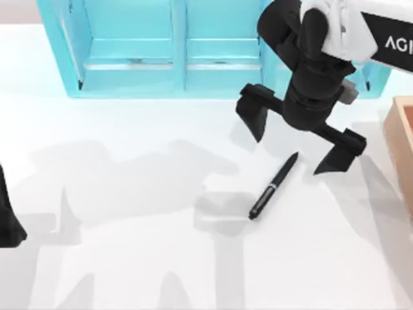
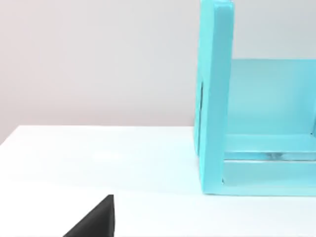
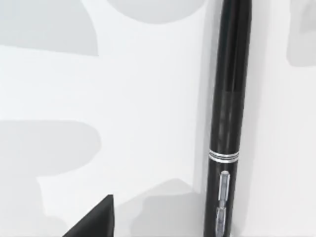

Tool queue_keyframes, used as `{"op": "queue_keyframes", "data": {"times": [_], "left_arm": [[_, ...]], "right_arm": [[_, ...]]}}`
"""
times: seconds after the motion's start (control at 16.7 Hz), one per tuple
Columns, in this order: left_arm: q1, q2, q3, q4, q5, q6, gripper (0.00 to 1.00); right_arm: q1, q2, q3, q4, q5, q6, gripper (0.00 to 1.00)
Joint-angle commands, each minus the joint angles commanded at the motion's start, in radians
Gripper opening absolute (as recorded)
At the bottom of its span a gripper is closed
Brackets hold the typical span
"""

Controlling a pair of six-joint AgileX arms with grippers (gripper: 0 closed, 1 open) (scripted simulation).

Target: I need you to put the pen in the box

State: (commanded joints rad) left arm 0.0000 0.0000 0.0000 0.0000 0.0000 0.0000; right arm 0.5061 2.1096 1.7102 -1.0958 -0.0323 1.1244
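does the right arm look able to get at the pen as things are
Probably yes. The right gripper hangs open just above the pen, which lies flat on bare table with nothing beside it. The box sits off to the right, the shelf behind.

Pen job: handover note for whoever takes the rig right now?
Right claw: open, empty, above the table just beyond the slim black pen's upper end.
Left claw: parked at the table's left edge.
The pen lies flat on the white table, right of centre, ungrasped.
Tan wooden box: at the right edge, partly seen.
Light-blue shelf unit: at the back.
Done: nothing yet. Left: grasp pen, carry right, drop in box.
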Motion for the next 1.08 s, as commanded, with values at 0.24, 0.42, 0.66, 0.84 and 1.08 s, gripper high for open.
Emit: {"op": "queue_keyframes", "data": {"times": [0.24, 0.42, 0.66, 0.84, 1.08], "left_arm": [[0.0, 0.0, 0.0, 0.0, 0.0, 0.0, 1.0], [0.0, 0.0, 0.0, 0.0, 0.0, 0.0, 1.0], [0.0, 0.0, 0.0, 0.0, 0.0, 0.0, 1.0], [0.0, 0.0, 0.0, 0.0, 0.0, 0.0, 1.0], [0.0, 0.0, 0.0, 0.0, 0.0, 0.0, 1.0]], "right_arm": [[-0.001, 0.008, 0.008, -0.004, -0.001, 0.003, 1.0], [0.001, 0.016, -0.004, 0.015, 0.0, 0.004, 1.0], [0.004, 0.083, -0.076, 0.158, 0.0, 0.01, 1.0], [0.007, 0.14, -0.138, 0.28, 0.001, 0.013, 1.0], [0.009, 0.16, -0.159, 0.316, 0.001, 0.015, 1.0]]}}
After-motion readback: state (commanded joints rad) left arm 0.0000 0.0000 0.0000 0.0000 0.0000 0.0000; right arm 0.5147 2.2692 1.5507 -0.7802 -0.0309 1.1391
